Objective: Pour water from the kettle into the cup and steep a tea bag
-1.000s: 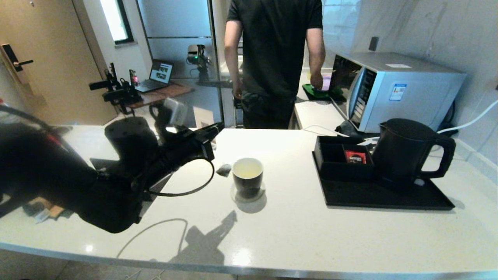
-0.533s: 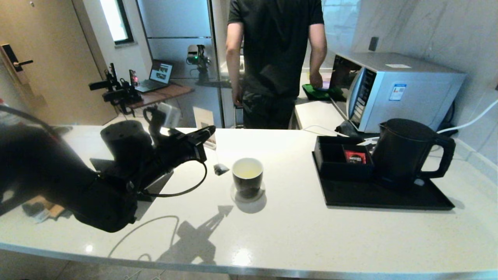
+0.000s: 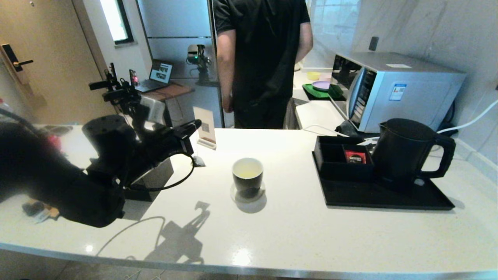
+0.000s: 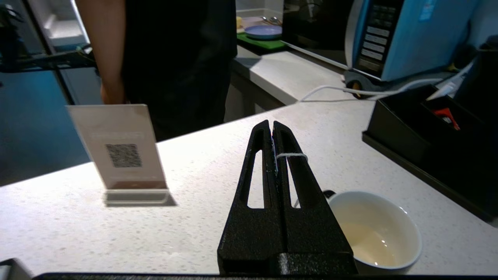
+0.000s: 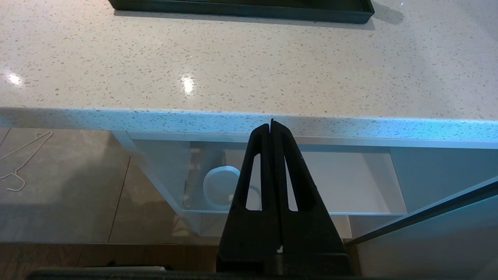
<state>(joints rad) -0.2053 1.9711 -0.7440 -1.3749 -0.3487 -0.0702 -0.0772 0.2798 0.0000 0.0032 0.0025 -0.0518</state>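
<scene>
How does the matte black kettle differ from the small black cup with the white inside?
The matte black kettle is far larger than the small black cup. The kettle has a big loop handle and a lid; the cup has no handle and is open, showing pale liquid. The kettle stands on the black tray; the cup sits on a round pale coaster on the white counter. Both are black outside and upright.

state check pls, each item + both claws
left claw: shut on the tea bag string, left of the cup
tea bag: out of the cup, hanging under the left claw
cup: upright on its coaster, holds pale water
kettle: upright on the tray, lid shut
right claw: shut, empty, higher than the counter edge
</scene>
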